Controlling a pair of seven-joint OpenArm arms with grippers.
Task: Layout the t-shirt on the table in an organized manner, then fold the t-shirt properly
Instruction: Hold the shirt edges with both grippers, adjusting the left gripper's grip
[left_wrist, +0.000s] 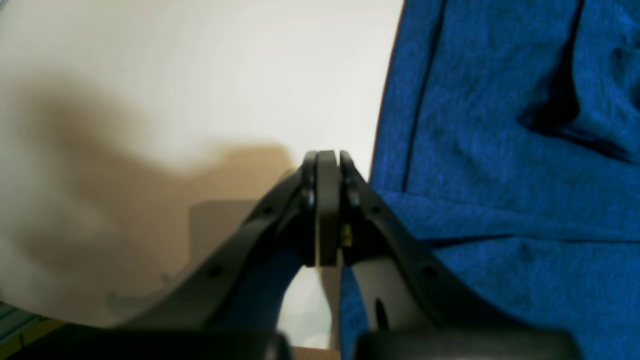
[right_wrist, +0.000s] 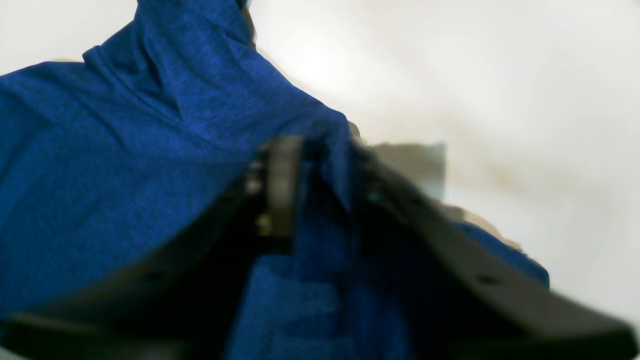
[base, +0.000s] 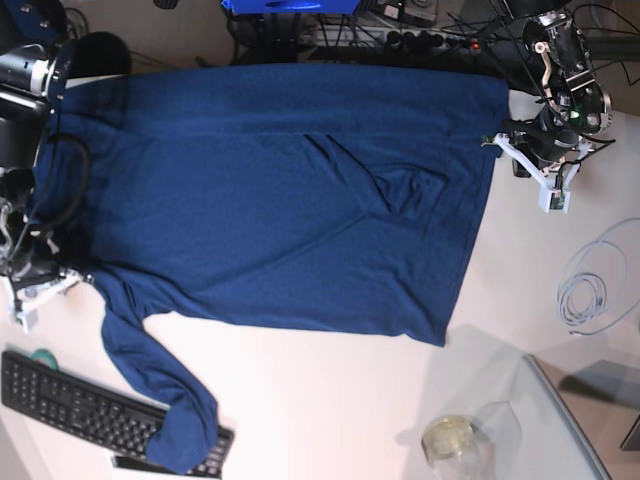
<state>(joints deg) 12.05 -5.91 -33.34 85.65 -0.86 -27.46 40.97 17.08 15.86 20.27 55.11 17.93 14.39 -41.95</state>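
Left tool (left_wrist: 327, 200) closed, right tool (right_wrist: 315, 165) parted

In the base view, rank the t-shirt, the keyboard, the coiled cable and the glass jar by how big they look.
1. t-shirt, largest by far.
2. keyboard, partly under a sleeve.
3. coiled cable and glass jar look about alike; I won't rank them.

Right wrist view is sharp but for the blurred fingers, t-shirt (right_wrist: 125, 165) fabric draped between the jaws hides any grip, and its sleeve cuff (base: 180, 455) covers the keyboard (base: 80, 410) corner.
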